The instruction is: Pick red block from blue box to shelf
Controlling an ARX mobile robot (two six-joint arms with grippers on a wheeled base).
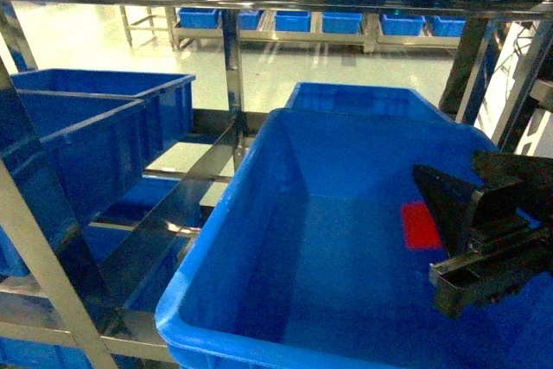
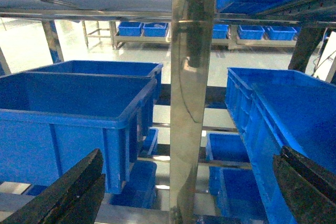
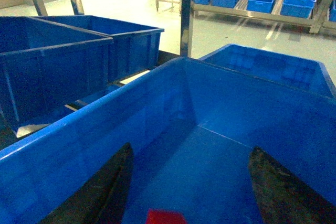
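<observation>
Here, right gripper point(image 3: 186, 182) angled down inside the blue box point(image 1: 259, 213), jaws spread wide, red block point(image 3: 165, 217) on the box floor between them (untouched), left gripper point(image 2: 184, 192) jaws wide, facing the shelf point(image 2: 189, 77) post, dark blue crates point(image 2: 79, 114) beyond.

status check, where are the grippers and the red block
Right gripper open, inside the blue box, fingers either side of the red block. Left gripper open, by a shelf post. Block not gripped.
</observation>
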